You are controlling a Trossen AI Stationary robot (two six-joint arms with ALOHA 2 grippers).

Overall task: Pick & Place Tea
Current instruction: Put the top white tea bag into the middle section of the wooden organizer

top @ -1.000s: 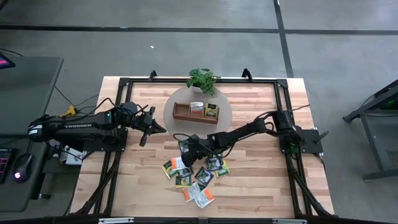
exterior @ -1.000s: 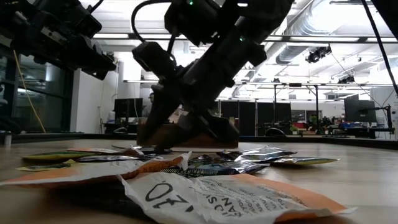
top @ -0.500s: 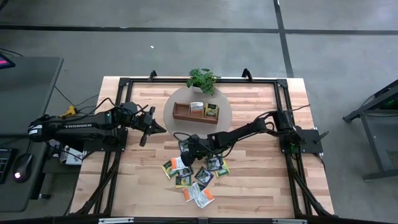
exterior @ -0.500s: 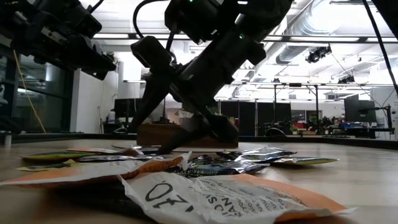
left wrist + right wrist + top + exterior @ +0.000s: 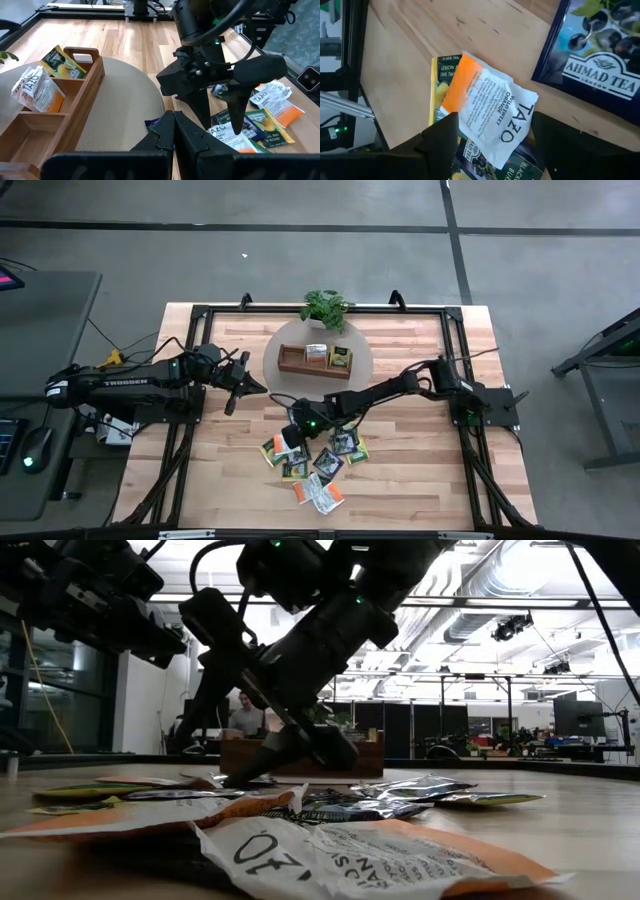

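The right gripper (image 5: 290, 440), jaws spread wide, hovers over an orange-white sachet (image 5: 487, 117) at the pile's ten o'clock on the worktop (image 5: 420, 470). Light, thin, crinkly foil; pinching a raised edge looks best. The left gripper (image 5: 245, 380) is clenched.

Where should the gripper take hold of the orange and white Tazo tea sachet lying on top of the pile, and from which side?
Probably from above, across its narrow width. The orange and white Tazo tea sachet lies flat on the yellow lemon sachet, so only its two long edges offer a hold. The open right gripper already straddles it; the shut left gripper waits aside.
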